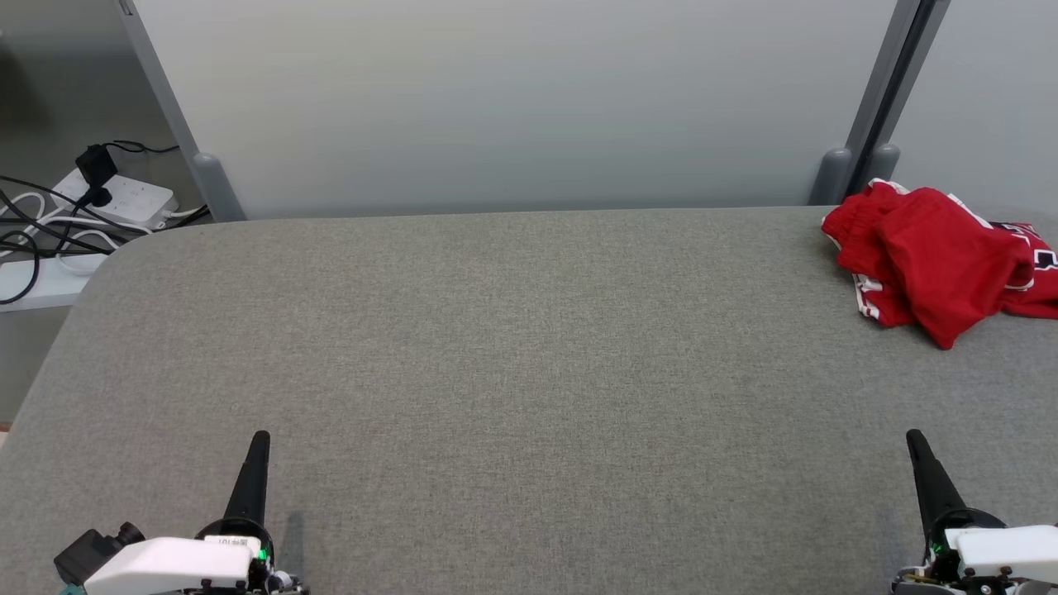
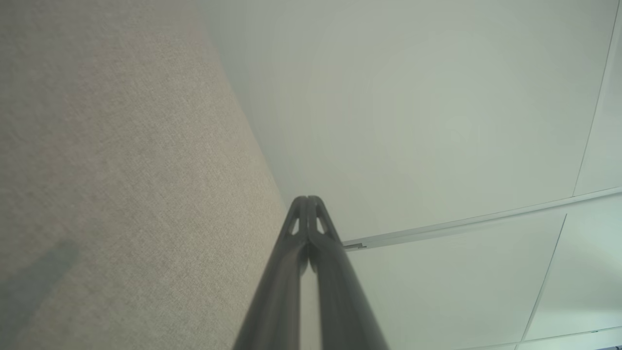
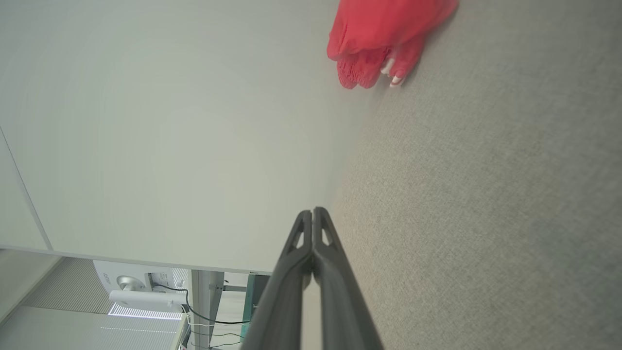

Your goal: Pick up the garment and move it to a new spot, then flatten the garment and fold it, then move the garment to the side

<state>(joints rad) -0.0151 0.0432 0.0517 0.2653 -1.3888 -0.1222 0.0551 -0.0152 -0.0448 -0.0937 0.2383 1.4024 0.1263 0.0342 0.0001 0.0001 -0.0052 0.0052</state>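
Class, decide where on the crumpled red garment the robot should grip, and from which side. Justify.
Probably the garment's raised central fold, from above and the near side, with the right gripper, which sits on that side. It lies bunched at the grey surface's far right; that ridge stands proud.

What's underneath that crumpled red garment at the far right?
The red garment lies bunched on the grey fabric tabletop, which shows all around it. Its folds cover the patch beneath, so anything lying under it cannot be seen.
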